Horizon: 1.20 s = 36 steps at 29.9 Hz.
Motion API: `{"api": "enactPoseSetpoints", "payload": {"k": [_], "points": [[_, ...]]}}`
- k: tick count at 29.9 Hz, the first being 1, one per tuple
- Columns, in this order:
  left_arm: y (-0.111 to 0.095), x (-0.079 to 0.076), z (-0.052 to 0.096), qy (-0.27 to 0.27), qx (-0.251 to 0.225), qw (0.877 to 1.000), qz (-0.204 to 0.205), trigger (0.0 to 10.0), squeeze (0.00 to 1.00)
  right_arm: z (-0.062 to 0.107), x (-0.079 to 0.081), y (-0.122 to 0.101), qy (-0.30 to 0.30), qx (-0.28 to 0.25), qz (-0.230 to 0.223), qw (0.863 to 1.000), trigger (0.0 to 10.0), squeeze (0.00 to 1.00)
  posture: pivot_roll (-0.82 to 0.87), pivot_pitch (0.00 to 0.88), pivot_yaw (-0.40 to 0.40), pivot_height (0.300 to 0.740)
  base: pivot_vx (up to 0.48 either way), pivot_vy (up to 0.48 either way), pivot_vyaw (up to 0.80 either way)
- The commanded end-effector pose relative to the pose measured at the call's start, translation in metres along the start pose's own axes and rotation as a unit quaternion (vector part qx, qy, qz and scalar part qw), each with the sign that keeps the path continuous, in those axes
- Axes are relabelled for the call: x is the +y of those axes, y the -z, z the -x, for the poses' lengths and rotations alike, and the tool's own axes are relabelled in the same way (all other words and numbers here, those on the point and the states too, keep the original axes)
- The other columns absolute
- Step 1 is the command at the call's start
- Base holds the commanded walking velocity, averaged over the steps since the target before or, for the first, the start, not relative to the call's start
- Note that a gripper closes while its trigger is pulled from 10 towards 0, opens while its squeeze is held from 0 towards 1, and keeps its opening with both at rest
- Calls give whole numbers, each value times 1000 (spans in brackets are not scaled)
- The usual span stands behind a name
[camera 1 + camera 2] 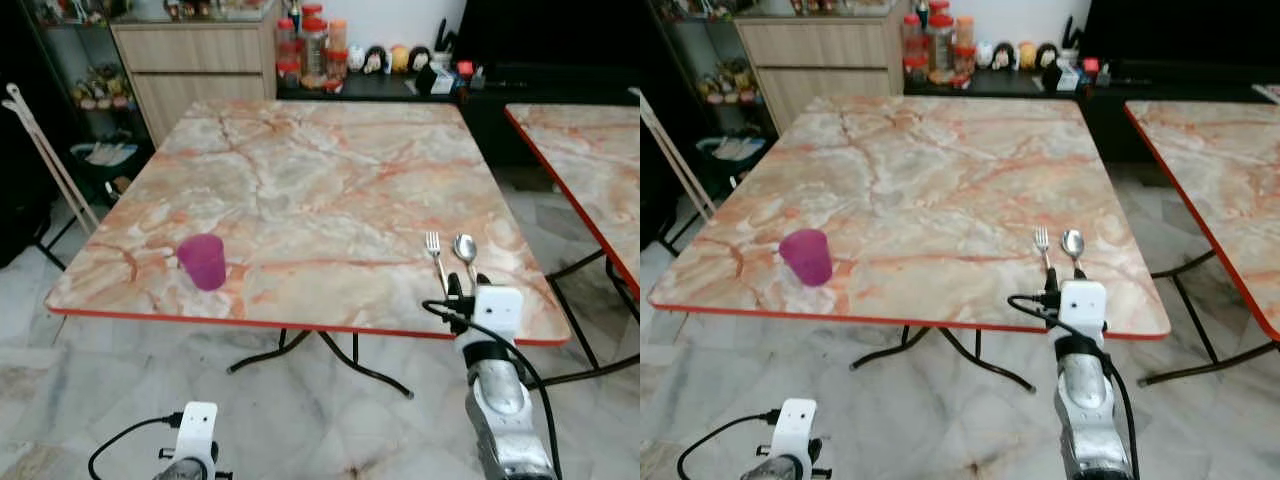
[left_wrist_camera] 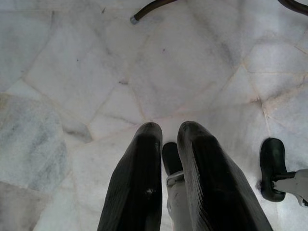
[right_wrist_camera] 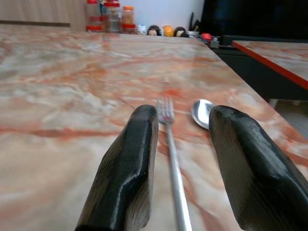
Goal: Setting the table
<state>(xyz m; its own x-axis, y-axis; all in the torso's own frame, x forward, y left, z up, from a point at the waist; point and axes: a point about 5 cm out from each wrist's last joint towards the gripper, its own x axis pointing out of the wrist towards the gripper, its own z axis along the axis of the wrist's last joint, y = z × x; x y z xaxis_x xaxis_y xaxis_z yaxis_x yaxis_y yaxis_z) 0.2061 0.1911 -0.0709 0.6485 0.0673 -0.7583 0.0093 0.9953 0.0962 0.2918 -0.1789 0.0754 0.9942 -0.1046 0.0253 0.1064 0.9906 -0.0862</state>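
Straddling the slim silver metal fork (image 3: 169,144), the right gripper (image 3: 185,159) is spread open, handle running lengthwise between its fingers.

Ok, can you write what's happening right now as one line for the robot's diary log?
task: setting table | right gripper: open, astride fork handle, spoon beside | left gripper: low over floor, idle | pink cup: upright, near table edge
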Motion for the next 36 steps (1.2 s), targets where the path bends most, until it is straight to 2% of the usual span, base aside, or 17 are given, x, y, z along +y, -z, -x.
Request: {"api": "enactPoseSetpoints", "payload": {"k": [1, 5, 9, 11, 20, 24, 36], "points": [[2, 3, 0, -8, 3, 1000, 2, 10000, 0, -4, 6, -3, -4, -4, -6, 1000, 10000, 0, -27, 0, -2, 740, 0, 0, 0], [1, 3, 0, -9, 3, 1000, 4, 10000, 0, -10, 20, -6, -18, -7, -27, 999, 10000, 0, -21, 0, -3, 740, 0, 0, 0], [2, 3, 0, -9, 4, 1000, 3, 10000, 0, -11, 25, -7, -28, -9, -33, 999, 10000, 0, -25, 0, -2, 740, 65, 0, -330], [2, 3, 0, -10, 4, 1000, 2, 10000, 0, -11, 26, -7, -30, -10, -34, 999, 10000, 0, -25, 0, -2, 740, 259, 0, -788], [2, 3, 0, -12, 5, 1000, 1, 10000, 0, -12, 29, -9, -33, -20, -32, 999, 10000, 0, -23, 0, -5, 740, 322, 0, 0], [2, 3, 0, -12, 6, 1000, 1, 10000, 0, -14, 29, -9, -30, -17, -39, 999, 10000, 0, -20, 0, -7, 740, 345, 0, -788], [2, 3, 0, -12, 6, 1000, 1, 10000, 0, -14, 32, -10, -35, -27, -43, 998, 10000, 0, -18, 0, -7, 740, 347, 0, 0]]}}
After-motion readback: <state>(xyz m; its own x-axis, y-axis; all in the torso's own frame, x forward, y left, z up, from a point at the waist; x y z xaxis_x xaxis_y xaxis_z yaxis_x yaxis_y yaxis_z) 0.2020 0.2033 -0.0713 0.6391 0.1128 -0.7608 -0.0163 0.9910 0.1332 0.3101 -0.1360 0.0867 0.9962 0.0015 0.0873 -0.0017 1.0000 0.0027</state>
